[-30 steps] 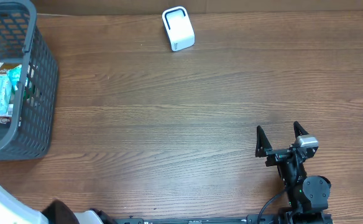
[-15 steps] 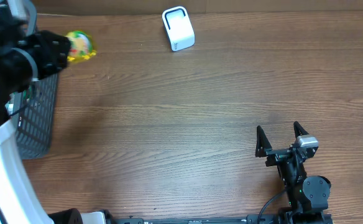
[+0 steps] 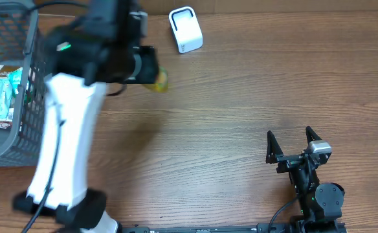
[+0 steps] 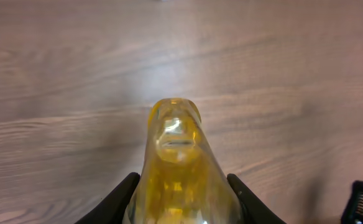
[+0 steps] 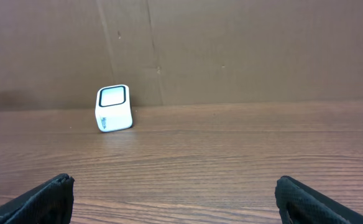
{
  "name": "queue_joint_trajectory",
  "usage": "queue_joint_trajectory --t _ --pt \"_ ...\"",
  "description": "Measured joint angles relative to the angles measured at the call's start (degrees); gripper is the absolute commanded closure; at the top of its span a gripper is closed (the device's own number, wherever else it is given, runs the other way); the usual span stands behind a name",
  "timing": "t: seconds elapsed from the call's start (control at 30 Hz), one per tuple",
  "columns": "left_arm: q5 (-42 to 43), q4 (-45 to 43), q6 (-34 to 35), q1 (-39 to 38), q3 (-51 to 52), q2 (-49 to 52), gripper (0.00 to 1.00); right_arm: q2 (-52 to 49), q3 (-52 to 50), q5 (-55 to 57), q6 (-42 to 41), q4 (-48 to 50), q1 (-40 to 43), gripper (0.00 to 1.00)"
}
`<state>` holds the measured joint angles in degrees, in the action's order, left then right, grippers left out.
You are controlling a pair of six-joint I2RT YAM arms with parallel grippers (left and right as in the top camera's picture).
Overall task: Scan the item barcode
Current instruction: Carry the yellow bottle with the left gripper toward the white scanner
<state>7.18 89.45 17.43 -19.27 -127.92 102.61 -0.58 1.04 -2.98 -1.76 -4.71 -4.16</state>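
The item [image 4: 176, 155] is a glossy yellow, see-through pack, and my left gripper [image 4: 183, 186] is shut on it, one black finger on each side. Seen from overhead, the item [image 3: 158, 81] pokes out past the left gripper [image 3: 147, 70], above the table and a little down-left of the white barcode scanner [image 3: 186, 30]. No barcode shows on it. The scanner [image 5: 114, 108] stands against the back wall, its dark window tilted up. My right gripper [image 3: 291, 144] rests open at the front right with nothing between its fingers [image 5: 51, 199].
A dark grey mesh basket [image 3: 43, 97] with several packaged goods [image 3: 0, 97] stands at the left edge. A brown cardboard wall [image 5: 231, 50] closes off the back of the wooden table [image 3: 241, 84].
My left arm has swung right from over the basket, carrying the yellow item to a spot just down-left of the scanner. The right arm has not moved.
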Motion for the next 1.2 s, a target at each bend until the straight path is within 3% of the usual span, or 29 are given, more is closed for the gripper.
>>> queue_joint_trajectory --t 0.47,0.77,1.2 --pt "-5.2 -5.0 7.1 -15.0 0.0 20.0 0.78 0.0 0.0 0.0 0.0 0.0 0.0 0.0" --pt "-9.5 -10.0 12.3 -20.9 0.0 22.3 0.77 0.0 0.0 0.0 0.0 0.0 0.0 0.0" --pt "-15.1 -10.3 17.2 -21.7 0.1 22.4 0.78 0.0 0.0 0.0 0.0 0.0 0.0 0.0"
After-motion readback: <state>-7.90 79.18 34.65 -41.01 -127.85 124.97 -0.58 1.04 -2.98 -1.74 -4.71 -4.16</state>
